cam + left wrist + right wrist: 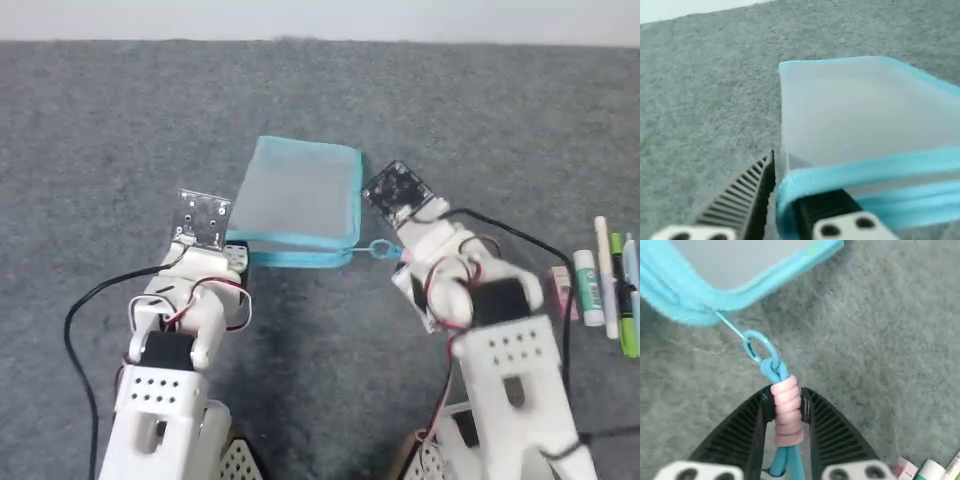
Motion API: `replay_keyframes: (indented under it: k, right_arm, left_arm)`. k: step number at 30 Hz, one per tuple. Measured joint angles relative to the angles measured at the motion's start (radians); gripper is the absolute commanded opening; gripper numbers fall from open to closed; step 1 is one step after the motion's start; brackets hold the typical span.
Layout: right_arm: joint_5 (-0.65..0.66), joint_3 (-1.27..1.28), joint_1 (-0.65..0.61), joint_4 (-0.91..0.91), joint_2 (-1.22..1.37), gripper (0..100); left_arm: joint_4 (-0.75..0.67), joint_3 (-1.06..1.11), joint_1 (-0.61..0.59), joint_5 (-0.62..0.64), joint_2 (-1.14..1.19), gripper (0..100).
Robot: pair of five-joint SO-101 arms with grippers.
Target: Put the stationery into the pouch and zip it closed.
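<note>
1. Pouch [300,195], translucent with a light blue zip border, lies flat near the middle of the table, just ahead of both arms.
2. Left gripper [237,252] is clamped on the pouch's near left corner; in the left wrist view the blue edge sits pinched between its fingers [760,180].
3. Right gripper [785,400] is closed around the zipper pull [786,410], a pink-wrapped blue cord whose ring leads to the pouch's near right corner.
4. Stationery [600,280], several pens and markers, a glue stick and a small pink item, lies in a row just to the right of the right arm, outside the pouch.
5. Everything rests on a grey felt-like mat [120,130]; a pale wall [320,18] runs along its far edge.
</note>
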Motion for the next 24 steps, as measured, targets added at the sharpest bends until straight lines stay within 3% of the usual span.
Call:
replay_keyframes:
  k: [7,11,14,20,24]
  right_arm:
    - [0.0,-0.002,0.044,-0.08,0.161,2.7]
    - [0.0,-0.014,0.046,-0.028,0.186,18.0]
    - [-0.002,-0.006,0.118,0.054,0.189,27.4]
    - [0.106,-0.008,0.334,0.11,0.187,16.6]
    - [0.215,-0.066,0.517,0.117,0.19,15.9]
  left_arm:
    - [0.0,0.002,0.002,0.0,0.002,1]
    - [0.0,0.002,0.002,0.0,0.002,1]
    - [0.0,0.002,-0.015,-0.002,0.002,1]
    - [0.0,0.002,-0.02,-0.002,0.002,1]
    - [0.0,0.002,-0.026,-0.002,0.002,1]
